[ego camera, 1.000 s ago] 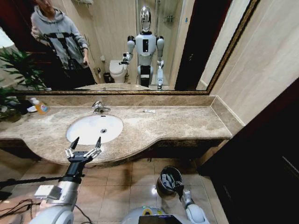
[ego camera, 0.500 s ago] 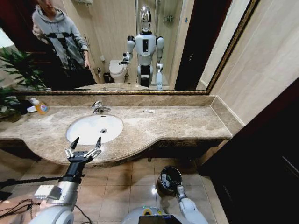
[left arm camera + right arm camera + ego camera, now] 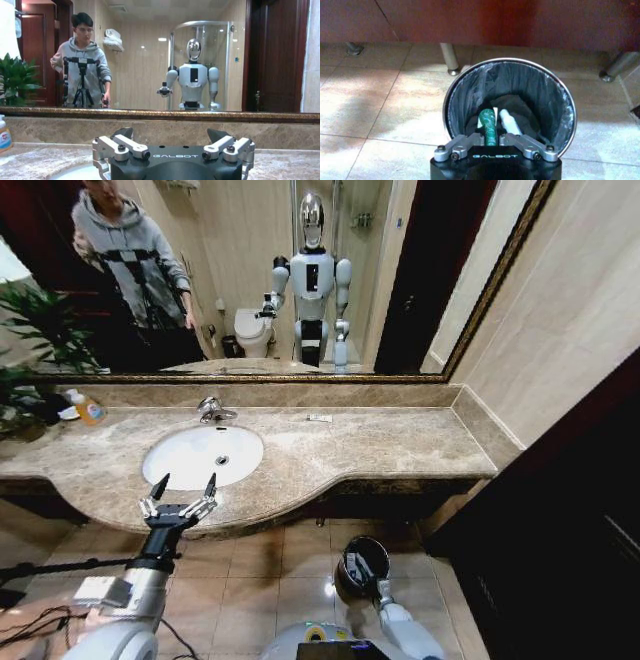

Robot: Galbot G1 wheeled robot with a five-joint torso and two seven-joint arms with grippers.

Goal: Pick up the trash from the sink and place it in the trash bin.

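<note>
Head view: the left gripper [image 3: 182,485] hovers at the front edge of the marble tabletop [image 3: 380,442], just before the white sink [image 3: 203,455], jaws spread wide apart. Down on the tiled floor [image 3: 260,565] stands the trash bin [image 3: 364,564], with the right arm just beside it. Left wrist view: the left gripper's jaws stand open, facing the mirror [image 3: 160,56]. Right wrist view: the right gripper [image 3: 491,140] sits over the bin's rim — jaws close together on a green tube [image 3: 488,125], a white tube [image 3: 509,123] beside it inside the black lining.
</note>
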